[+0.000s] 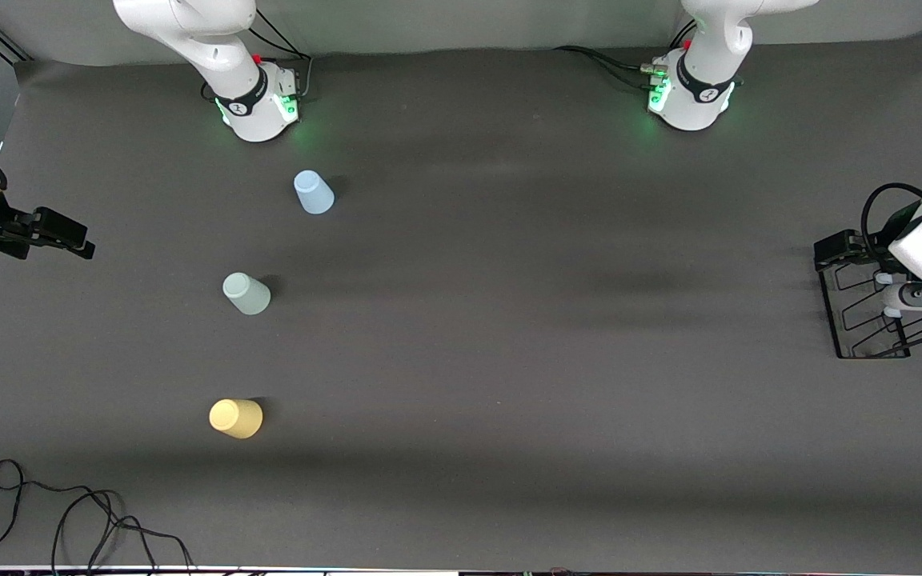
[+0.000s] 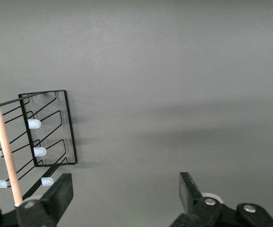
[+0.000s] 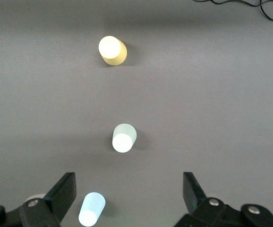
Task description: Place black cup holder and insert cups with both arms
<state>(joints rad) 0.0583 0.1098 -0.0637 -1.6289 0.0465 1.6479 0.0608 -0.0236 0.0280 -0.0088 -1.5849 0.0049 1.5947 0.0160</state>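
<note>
The black cup holder [image 1: 861, 316] stands at the left arm's end of the table, its wooden rod [image 2: 4, 151] on top and blue-tipped pegs along both sides. My left gripper [image 1: 829, 252] hangs over the holder's edge nearest the arm bases, open [image 2: 125, 189], with only bare table between its fingers. Three cups stand closed end up toward the right arm's end: light blue [image 1: 314, 193], pale green [image 1: 246, 293] and yellow [image 1: 236, 418], each nearer the front camera than the last. My right gripper [image 1: 77, 238] is open [image 3: 129, 191] at the table's edge, apart from the cups.
A loose black cable [image 1: 69, 512] lies at the table's near edge by the right arm's end. The two arm bases [image 1: 257, 100] [image 1: 689, 96] stand along the back edge. Dark mat [image 1: 549, 320] stretches between cups and holder.
</note>
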